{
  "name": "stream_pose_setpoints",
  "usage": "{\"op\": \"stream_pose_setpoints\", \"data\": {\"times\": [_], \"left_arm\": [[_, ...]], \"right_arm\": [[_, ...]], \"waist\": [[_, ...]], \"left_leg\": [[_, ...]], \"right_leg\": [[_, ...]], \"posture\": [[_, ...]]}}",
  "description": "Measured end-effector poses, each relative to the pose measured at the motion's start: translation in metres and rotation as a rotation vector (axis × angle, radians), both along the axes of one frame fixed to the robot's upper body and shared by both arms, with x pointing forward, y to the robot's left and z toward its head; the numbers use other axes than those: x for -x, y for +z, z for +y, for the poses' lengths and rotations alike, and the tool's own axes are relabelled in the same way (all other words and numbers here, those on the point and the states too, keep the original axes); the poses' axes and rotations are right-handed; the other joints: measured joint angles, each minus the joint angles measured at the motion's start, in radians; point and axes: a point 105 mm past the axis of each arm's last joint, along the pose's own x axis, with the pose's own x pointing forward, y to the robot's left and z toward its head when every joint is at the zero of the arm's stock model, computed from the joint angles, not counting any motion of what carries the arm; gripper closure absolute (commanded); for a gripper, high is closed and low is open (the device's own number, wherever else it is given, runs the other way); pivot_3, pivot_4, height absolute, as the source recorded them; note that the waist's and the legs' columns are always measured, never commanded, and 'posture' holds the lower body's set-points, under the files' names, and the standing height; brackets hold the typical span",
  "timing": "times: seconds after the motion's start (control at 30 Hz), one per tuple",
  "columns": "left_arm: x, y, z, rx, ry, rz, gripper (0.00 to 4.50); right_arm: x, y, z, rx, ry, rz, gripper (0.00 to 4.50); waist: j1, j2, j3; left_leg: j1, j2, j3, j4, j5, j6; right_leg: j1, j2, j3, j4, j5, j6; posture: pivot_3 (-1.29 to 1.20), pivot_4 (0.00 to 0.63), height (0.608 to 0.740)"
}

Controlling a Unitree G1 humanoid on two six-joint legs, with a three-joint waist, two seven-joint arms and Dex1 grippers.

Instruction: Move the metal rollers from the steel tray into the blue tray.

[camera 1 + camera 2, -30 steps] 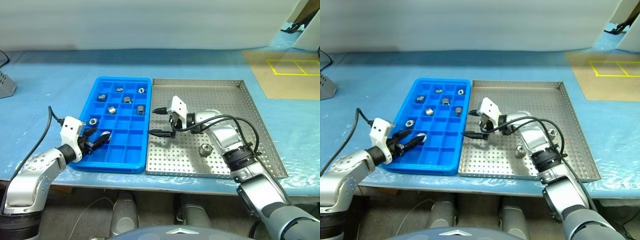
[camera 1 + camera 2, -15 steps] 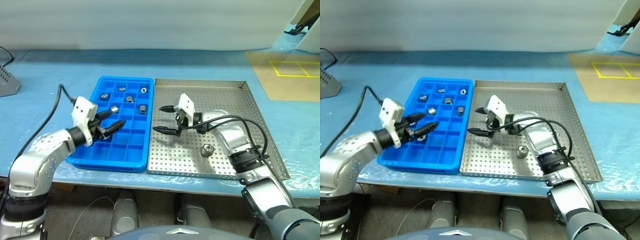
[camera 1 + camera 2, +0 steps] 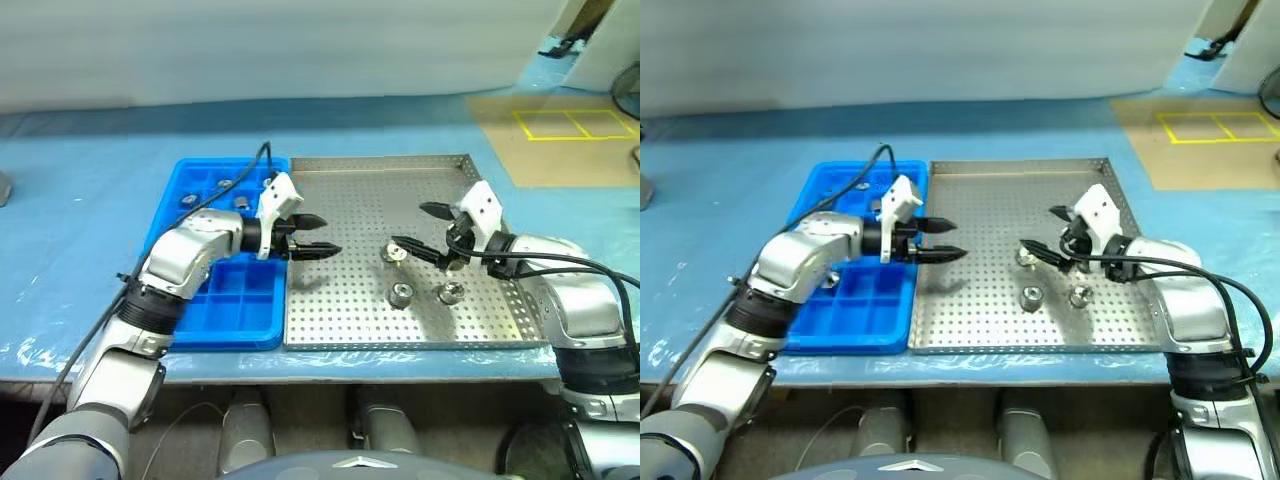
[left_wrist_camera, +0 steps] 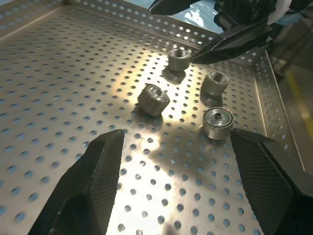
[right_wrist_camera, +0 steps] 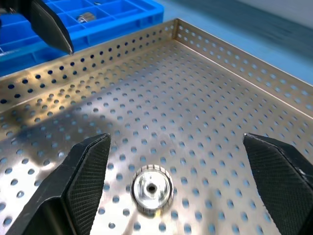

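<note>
The steel tray (image 3: 340, 200) lies in the middle of the table with the blue tray (image 3: 240, 305) against its left side. Several metal rollers stand on the steel tray's right half: one (image 3: 392, 254), another (image 3: 401, 294) and a third (image 3: 449, 292). Some rollers (image 3: 188, 200) sit in the blue tray's far compartments. My left gripper (image 3: 327, 236) is open and empty, pointing right over the steel tray's left part. My right gripper (image 3: 408, 225) is open and empty, hovering just above the rollers; one roller (image 5: 152, 189) lies between its fingers' lines.
The table is covered with a blue sheet (image 3: 80, 200). A brown board with yellow tape lines (image 3: 560, 135) lies at the back right. A black cable (image 3: 215, 195) arcs over the blue tray from my left wrist. The steel tray has low raised rims (image 5: 122, 44).
My left gripper swung right from the blue tray's near-left corner to over the steel tray. My right gripper moved right across the steel tray, uncovering rollers. The camera shifted too.
</note>
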Motion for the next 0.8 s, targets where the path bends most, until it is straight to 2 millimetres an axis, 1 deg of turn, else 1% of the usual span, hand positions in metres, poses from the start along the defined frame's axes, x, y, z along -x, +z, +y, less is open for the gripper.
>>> {"op": "stream_pose_setpoints", "data": {"times": [0.07,0.13,0.17,0.2,0.23,0.3,0.5,0.6,0.8], "left_arm": [[0.001,-0.010,-0.014,-0.030,-0.066,0.026,0.87],[0.004,-0.021,-0.028,-0.052,-0.122,0.070,0.87],[0.004,-0.024,-0.035,-0.054,-0.140,0.084,0.87],[0.004,-0.027,-0.042,-0.057,-0.157,0.093,0.87],[0.005,-0.029,-0.047,-0.059,-0.169,0.098,0.87],[0.006,-0.033,-0.056,-0.068,-0.200,0.088,0.87],[0.010,-0.047,-0.066,-0.088,-0.230,0.098,0.87],[0.008,-0.052,-0.066,-0.104,-0.225,0.081,0.87],[0.008,-0.065,-0.065,-0.148,-0.221,0.068,0.87]], "right_arm": [[0.012,-0.005,-0.002,-0.007,-0.031,0.018,0.00],[0.020,-0.004,-0.005,-0.013,-0.070,0.015,0.00],[0.023,-0.004,-0.008,-0.015,-0.099,0.012,0.00],[0.026,-0.004,-0.011,-0.018,-0.124,0.011,0.00],[0.028,-0.004,-0.011,-0.020,-0.135,0.012,0.00],[0.036,-0.006,-0.014,-0.020,-0.166,0.023,0.00],[0.049,-0.007,-0.018,-0.025,-0.215,0.040,0.00],[0.051,-0.006,-0.015,-0.023,-0.221,0.041,0.00],[0.052,-0.006,-0.014,-0.021,-0.247,0.047,0.00]], "waist": [[-0.017,0.000,0.000],[-0.043,0.000,0.000],[-0.050,0.000,0.000],[-0.057,0.000,0.000],[-0.067,0.000,0.000],[-0.080,0.000,0.000],[-0.114,0.000,0.000],[-0.128,0.000,0.000],[-0.133,0.001,-0.001]], "left_leg": [[0.001,-0.001,0.001,0.001,-0.001,0.002],[0.002,-0.002,0.005,0.003,-0.002,0.003],[0.002,-0.002,0.006,0.003,-0.002,0.004],[0.003,-0.002,0.007,0.004,-0.005,0.008],[0.003,-0.002,0.007,0.006,-0.005,0.009],[0.002,-0.003,0.008,0.007,-0.006,0.011],[0.000,-0.004,0.009,0.014,-0.011,0.017],[-0.003,-0.006,0.009,0.015,-0.012,0.020],[-0.005,-0.007,0.009,0.013,-0.014,0.023]], "right_leg": [[0.002,0.000,0.002,-0.001,0.001,0.001],[0.002,0.000,0.008,-0.002,0.002,0.004],[0.002,0.000,0.009,-0.002,0.002,0.005],[0.002,0.000,0.010,-0.002,0.000,0.011],[0.002,0.000,0.011,-0.002,-0.001,0.013],[0.003,0.000,0.014,-0.002,-0.001,0.014],[0.002,0.000,0.016,-0.006,0.001,0.018],[0.002,-0.001,0.016,-0.008,0.001,0.019],[0.003,-0.001,0.017,-0.018,0.003,0.021]], "posture": [[-0.46,0.150,0.740],[-0.51,0.150,0.740],[-0.51,0.150,0.740],[-0.54,0.150,0.740],[-0.54,0.150,0.740],[-0.56,0.150,0.740],[-0.59,0.150,0.740],[-0.59,0.150,0.740],[-0.59,0.150,0.740]]}}
